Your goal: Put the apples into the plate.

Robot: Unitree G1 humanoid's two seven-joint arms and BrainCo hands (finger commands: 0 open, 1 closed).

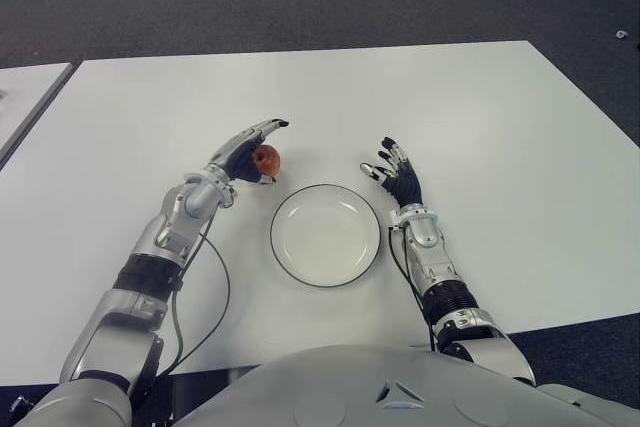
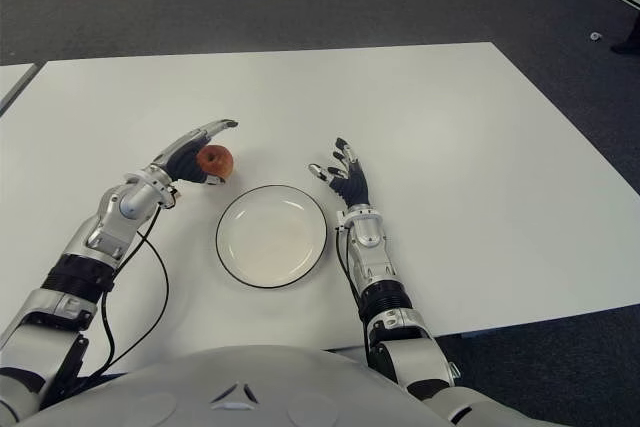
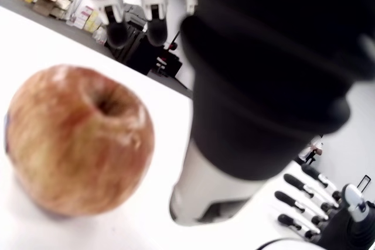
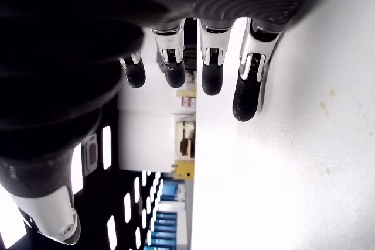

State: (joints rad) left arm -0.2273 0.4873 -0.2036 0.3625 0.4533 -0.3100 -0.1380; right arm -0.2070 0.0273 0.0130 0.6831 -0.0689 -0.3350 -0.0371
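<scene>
A: One apple (image 1: 266,159) is all you have in view, and it sits on the white surface (image 1: 480,127) right inside the left robot hand (image 1: 249,155). The plate (image 1: 325,235) lies bare, just off that hand's inner side and a little nearer the robot's body.

B: Is the left robot hand actually gripping it?

A: Not that you can count on. The long fingers (image 1: 268,128) reach out past the far side of the apple, and the thumb (image 3: 234,144) stands beside it. In the left wrist view there's a sliver of white surface between thumb and fruit, so treat the hand as open, cupped around the apple and not clamped.

B: So how do you do this step well?

A: Settle the palm lower so the apple sits deep, then bring thumb and fingers in on opposite sides of the widest part. It's round and smooth, so my guess is that a pinch on its top would squirt it away. Lift only once it stops rocking, and clear the rim before you carry it across.

B: And the right robot hand (image 1: 397,176)?

A: It shows just beyond the plate's far right edge, fingers (image 4: 211,68) spread and straight, holding nothing. Keep it out of your path.
</scene>
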